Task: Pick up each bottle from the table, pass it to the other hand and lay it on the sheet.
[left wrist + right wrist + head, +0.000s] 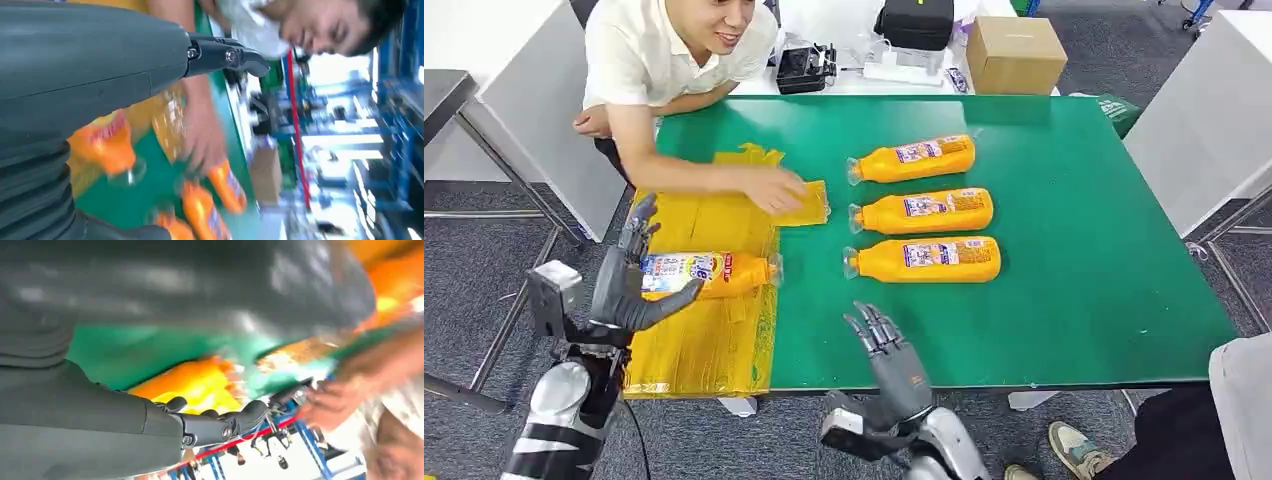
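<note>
The robot's left hand [90, 85], grey cover and dark fingers [225, 55], looms over a green table [125, 200] as it stays open and empty by an orange bottle [107, 145] on the sheet, the clear cap end poking out beyond the palm. Past the fingers, a person's hand [202, 135] reaches onto the table near more orange bottles [227, 185], all blurred

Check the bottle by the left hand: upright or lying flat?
Lying flat: the bottle lies lengthwise on the yellow sheet, by the open left hand.
</note>
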Available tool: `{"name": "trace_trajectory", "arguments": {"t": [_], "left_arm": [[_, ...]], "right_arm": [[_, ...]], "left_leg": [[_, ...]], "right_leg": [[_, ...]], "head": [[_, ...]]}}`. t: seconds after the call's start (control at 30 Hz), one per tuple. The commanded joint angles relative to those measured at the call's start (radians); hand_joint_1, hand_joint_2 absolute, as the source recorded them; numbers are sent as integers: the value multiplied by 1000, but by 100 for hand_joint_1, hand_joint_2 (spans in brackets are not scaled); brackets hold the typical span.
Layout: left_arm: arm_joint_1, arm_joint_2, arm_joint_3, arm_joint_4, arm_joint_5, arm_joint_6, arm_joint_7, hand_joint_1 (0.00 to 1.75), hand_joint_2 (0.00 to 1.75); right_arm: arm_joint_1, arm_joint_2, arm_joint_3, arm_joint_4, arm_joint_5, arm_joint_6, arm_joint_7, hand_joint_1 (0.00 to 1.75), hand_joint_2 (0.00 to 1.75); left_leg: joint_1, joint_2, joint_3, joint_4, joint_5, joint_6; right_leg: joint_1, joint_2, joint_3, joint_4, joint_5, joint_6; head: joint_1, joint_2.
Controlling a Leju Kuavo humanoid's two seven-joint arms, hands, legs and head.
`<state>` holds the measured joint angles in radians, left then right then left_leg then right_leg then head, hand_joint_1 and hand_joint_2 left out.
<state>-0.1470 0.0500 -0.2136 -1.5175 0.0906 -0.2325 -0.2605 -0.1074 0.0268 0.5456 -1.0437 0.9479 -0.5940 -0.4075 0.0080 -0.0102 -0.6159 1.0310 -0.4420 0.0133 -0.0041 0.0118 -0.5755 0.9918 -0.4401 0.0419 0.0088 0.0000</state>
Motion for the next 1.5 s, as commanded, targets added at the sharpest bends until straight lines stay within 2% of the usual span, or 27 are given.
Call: {"name": "trace_trajectory", "arguments": {"t": [0.03, 0.17, 0.23, 0.37, 0.5, 0.7, 0.8, 0.9, 1.07, 1.2, 1.27, 1.3, 1.33, 1.5], "left_arm": [[119, -64, -142, 48, 42, -54, -21, 0, 175], [115, -61, -170, 57, 28, -30, -36, 0, 175], [111, -49, -198, 63, 10, -40, -18, 0, 175], [100, -65, -230, 77, -58, -1, -37, 0, 175], [98, -65, -230, 74, -63, 6, -36, 0, 175], [90, -78, -219, 70, -94, 48, -29, 0, 175], [92, -76, -217, 61, -94, 52, -28, 0, 175], [100, -72, -214, 49, -96, 56, -25, 0, 175], [114, -76, -201, 40, -103, 71, -13, 0, 175], [115, -76, -201, 40, -103, 71, -13, 0, 175], [130, -76, -195, 34, -110, 75, -6, 0, 175], [140, -78, -187, 28, -117, 77, -6, 0, 175], [146, -80, -182, 26, -119, 78, -5, 0, 175], [147, -80, -182, 26, -120, 78, -5, 0, 175]], "right_arm": [[-311, -163, -196, 315, 88, 16, 18, 0, 175], [-343, -157, -206, 353, 95, 22, 5, 0, 175], [-364, -166, -190, 374, 144, 26, 44, 0, 175], [-452, -175, -167, 477, 207, 52, 90, 0, 175], [-462, -171, -165, 498, 215, 57, 98, 0, 175], [-502, -156, -134, 604, 249, 197, 141, 0, 175], [-491, -138, -129, 624, 214, 313, 109, 0, 175], [-476, -139, -99, 605, 230, 318, 118, 0, 175], [-497, -158, -38, 588, 282, 371, 194, 0, 175], [-502, -158, -38, 586, 282, 374, 193, 0, 175], [-512, -169, -3, 589, 315, 410, 243, 0, 175], [-519, -172, 8, 591, 320, 437, 272, 2, 175], [-526, -173, 15, 596, 321, 464, 288, 35, 175], [-528, -173, 15, 596, 321, 465, 287, 35, 175]], "left_leg": [[-3, 3, 5, -3, 1, 1], [-4, 0, 1, -1, 2, 2], [-4, 0, 2, -1, 2, 2], [-4, 1, 1, 0, 2, 2], [-4, 1, 2, -1, 2, 2], [-3, 1, 2, -1, 2, 2], [-3, 1, 2, -1, 2, 2], [-3, 1, 3, -1, 2, 2], [-2, 2, 5, -1, 3, 2], [-3, 2, 6, 0, 2, 3], [-2, 1, 7, -1, 4, 3], [-3, 2, 7, -1, 3, 3], [-3, 2, 7, -2, 4, 3], [-3, 1, 9, -2, 5, 4]], "right_leg": [[-2, 1, 4, -3, 1, 1], [-4, -1, 0, -1, 2, 3], [-3, -1, 1, -1, 3, 3], [-4, 0, 0, 0, 3, 3], [-3, -1, 1, -1, 3, 3], [-3, 0, 2, -1, 3, 3], [-3, -1, 2, -1, 2, 2], [-2, -1, 2, -2, 3, 3], [-2, -1, 3, -2, 3, 2], [-2, -1, 4, -1, 3, 3], [-2, -2, 5, -2, 4, 3], [-2, -1, 5, -2, 3, 3], [-2, -1, 5, -2, 4, 3], [-2, -2, 7, -2, 5, 4]], "head": [[0, 0], [0, 0], [1, 0], [0, 0], [0, 0], [0, 0], [0, 0], [0, 0], [0, 0], [0, 0], [0, 0], [0, 0], [0, 0], [0, 0]]}}
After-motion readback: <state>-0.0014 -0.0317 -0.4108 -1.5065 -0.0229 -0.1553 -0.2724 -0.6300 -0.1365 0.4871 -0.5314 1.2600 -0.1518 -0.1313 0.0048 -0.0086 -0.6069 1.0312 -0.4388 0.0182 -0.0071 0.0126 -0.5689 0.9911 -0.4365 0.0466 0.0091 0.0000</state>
